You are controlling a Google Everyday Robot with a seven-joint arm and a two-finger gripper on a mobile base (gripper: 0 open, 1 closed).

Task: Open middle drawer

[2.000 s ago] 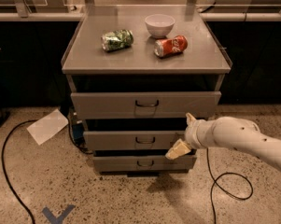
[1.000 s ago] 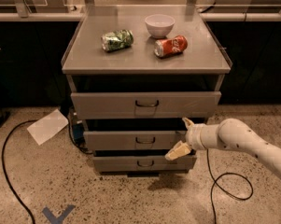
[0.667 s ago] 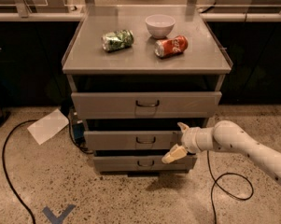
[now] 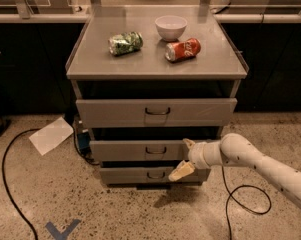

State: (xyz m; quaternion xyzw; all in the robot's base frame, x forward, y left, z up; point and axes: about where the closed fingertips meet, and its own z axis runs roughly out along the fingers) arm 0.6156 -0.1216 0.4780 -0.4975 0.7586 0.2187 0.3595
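Observation:
The grey cart [image 4: 155, 59] has three drawers stacked. The middle drawer [image 4: 120, 151] is the mid-sized front, with a small dark wire handle [image 4: 155, 150] at its centre and a dark gap above it. My gripper [image 4: 184, 157] is open, on a white arm [image 4: 255, 164] reaching in from the right. It sits in front of the right part of the middle drawer, just right of the handle. One finger [image 4: 188, 143] is at the drawer's top edge. The other finger [image 4: 181, 171] hangs over the bottom drawer [image 4: 130, 175]. It holds nothing.
The wider top drawer [image 4: 115, 113] juts out above. On the cart top lie a green can [image 4: 125, 42], a white bowl [image 4: 170, 27] and a red cola can [image 4: 183, 49]. A white sheet [image 4: 51, 135] and black cables [image 4: 10, 184] lie on the floor. Dark counters stand behind.
My gripper and arm have moved left along the middle drawer's front, closer to its handle. The drawers and the things on the cart have not moved.

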